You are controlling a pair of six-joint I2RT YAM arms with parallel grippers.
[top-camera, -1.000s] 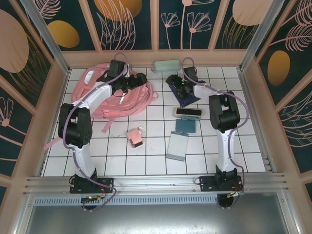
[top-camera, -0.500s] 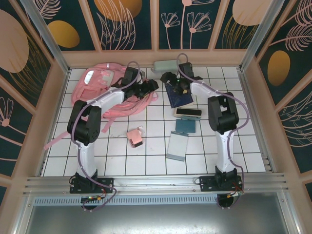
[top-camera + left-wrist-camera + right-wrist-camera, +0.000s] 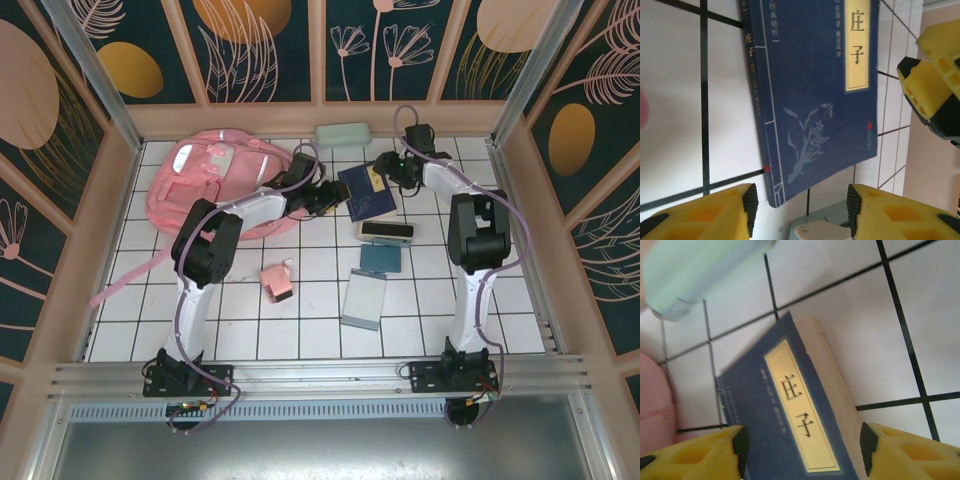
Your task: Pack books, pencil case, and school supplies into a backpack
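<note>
while flat on the tiles (image 3: 310, 312), navy book (image 3: 367, 190) between wide-spread, empty left fingers (image 3: 328, 197) and right fingers (image 3: 390, 166)

From my feed the work surface is a floor of white square tiles (image 3: 520, 300) with dark grout lines, evenly lit and without hard shadows. A pale peach kerb (image 3: 320, 120) frames it on the far side and runs down both flanks. Above it the far wall (image 3: 270, 50), left wall (image 3: 50, 150) and right wall (image 3: 600, 180) are dark teal panels set in peach battens, printed with pale line-drawn flowers and leaves and orange and peach ovals. Silver metal posts (image 3: 92, 75) rise slanting at the two far corners. Along the near edge I see a ribbed aluminium rail (image 3: 320, 375), and below it a plain grey metal sheet (image 3: 320, 450).
</note>
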